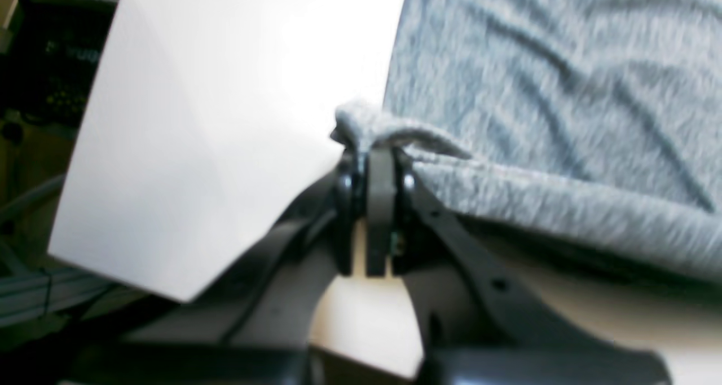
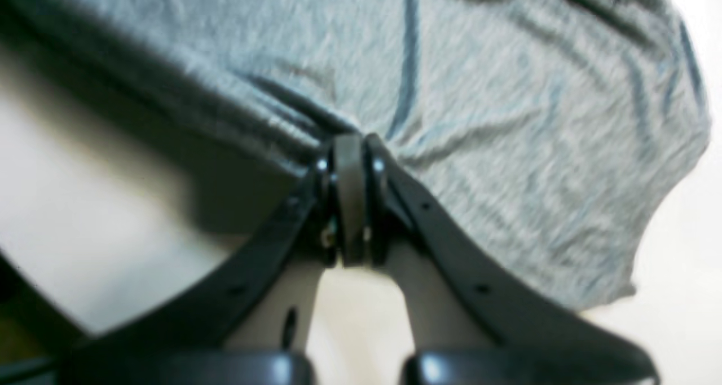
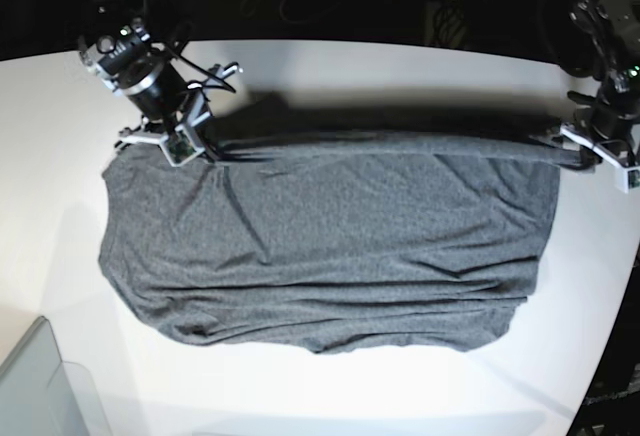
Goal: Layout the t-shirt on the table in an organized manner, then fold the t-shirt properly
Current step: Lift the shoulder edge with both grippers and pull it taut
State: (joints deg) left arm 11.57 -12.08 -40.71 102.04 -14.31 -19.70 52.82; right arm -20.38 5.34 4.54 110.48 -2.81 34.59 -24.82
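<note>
T-shirt [image 3: 330, 246] spread across table [image 3: 400, 76] centre, far edge lifted — left gripper [image 1: 375, 148] clamped on far right corner, right gripper [image 2: 350, 142] clamped on far left corner.

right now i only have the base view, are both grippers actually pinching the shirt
Observer: Yes. The left wrist view shows the left gripper shut on a bunched bit of the t-shirt at its edge.
Operator: and the right one
Observer: The right gripper is shut on a gathered fold, with creases fanning out from the pinch.
Operator: is the held edge off the table
Observer: By the left gripper, yes: the edge casts a shadow on the table beneath.
</note>
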